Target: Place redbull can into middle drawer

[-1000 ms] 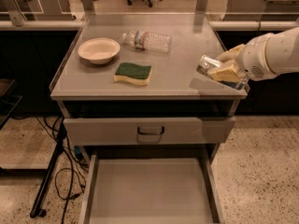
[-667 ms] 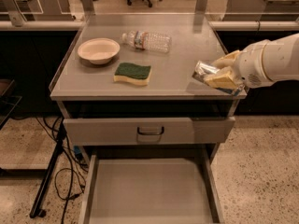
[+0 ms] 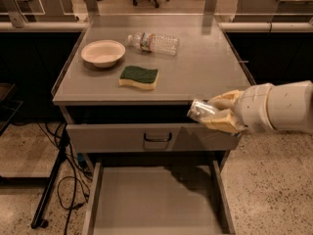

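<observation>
My gripper [image 3: 211,113] is shut on the redbull can [image 3: 199,109], a small silvery can held tilted with its shiny end pointing left. It hangs in front of the cabinet's right side, level with the tabletop's front edge. The middle drawer [image 3: 146,204] is pulled out below it, wide and grey with a bare flat floor. The can is above the drawer's back right part. The white arm [image 3: 279,106] comes in from the right.
On the tabletop [image 3: 205,67] are a cream bowl [image 3: 102,52], a green and yellow sponge [image 3: 139,77] and a clear plastic water bottle [image 3: 154,42] lying down. A grey drawer front with a dark loop handle [image 3: 157,137] sits above the open drawer. Cables [image 3: 63,190] lie on the floor at left.
The gripper with the can has moved from the tabletop's right front edge down and left, off the table, to in front of the cabinet above the open drawer.
</observation>
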### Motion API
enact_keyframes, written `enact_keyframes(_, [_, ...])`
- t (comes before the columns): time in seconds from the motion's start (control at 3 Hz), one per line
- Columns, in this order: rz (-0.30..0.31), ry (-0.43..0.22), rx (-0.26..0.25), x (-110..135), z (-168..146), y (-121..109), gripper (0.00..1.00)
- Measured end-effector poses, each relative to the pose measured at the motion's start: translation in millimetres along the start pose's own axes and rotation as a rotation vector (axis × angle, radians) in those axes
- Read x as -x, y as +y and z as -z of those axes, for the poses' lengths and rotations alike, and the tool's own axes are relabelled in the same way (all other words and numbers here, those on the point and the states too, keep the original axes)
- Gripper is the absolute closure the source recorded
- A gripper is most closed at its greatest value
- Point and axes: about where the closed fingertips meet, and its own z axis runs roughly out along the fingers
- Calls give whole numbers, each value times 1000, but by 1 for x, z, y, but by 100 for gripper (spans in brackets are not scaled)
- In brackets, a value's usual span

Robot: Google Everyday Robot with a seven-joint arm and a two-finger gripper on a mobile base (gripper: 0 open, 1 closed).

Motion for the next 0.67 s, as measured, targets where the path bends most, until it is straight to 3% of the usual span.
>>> enact_keyframes(0.67, [-32, 28, 94, -41, -61, 60, 100])
